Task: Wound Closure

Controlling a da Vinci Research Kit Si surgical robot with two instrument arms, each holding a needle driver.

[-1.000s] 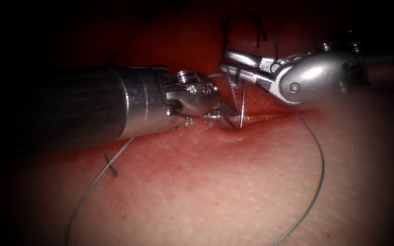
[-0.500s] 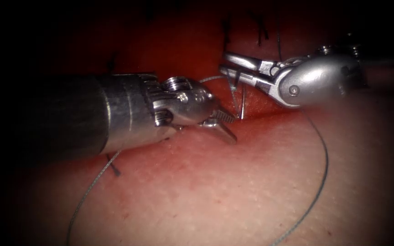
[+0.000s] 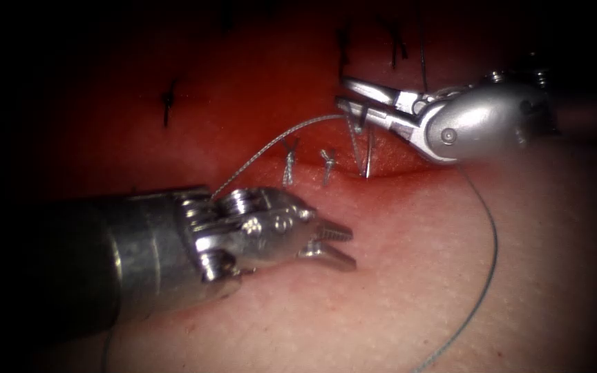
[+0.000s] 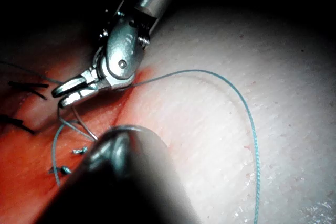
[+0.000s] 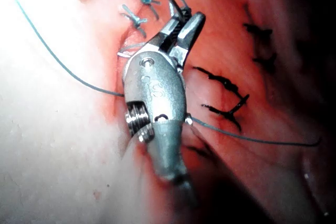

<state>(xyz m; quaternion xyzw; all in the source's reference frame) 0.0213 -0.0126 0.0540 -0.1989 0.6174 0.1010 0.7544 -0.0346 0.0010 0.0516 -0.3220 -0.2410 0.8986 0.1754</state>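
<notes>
Polished, glossy metal on both pincers: left [image 3: 329,243], right [image 3: 356,100]. Thread [image 3: 481,276] matt, twisted. Tissue [image 3: 381,290] moist, finely pebbled, glistening.

A: Where's the needle [image 3: 366,153]?

B: Thin, curved, steel; standing nearly upright at the cut [image 3: 381,176] in the tissue [image 3: 381,276], tip down at the wound edge, upper end by the open right claw [image 3: 351,103].

A: And the thread [image 3: 481,276]?

B: Grey-blue; one strand runs left from the needle, another loops wide over the pale tissue to the right
</notes>
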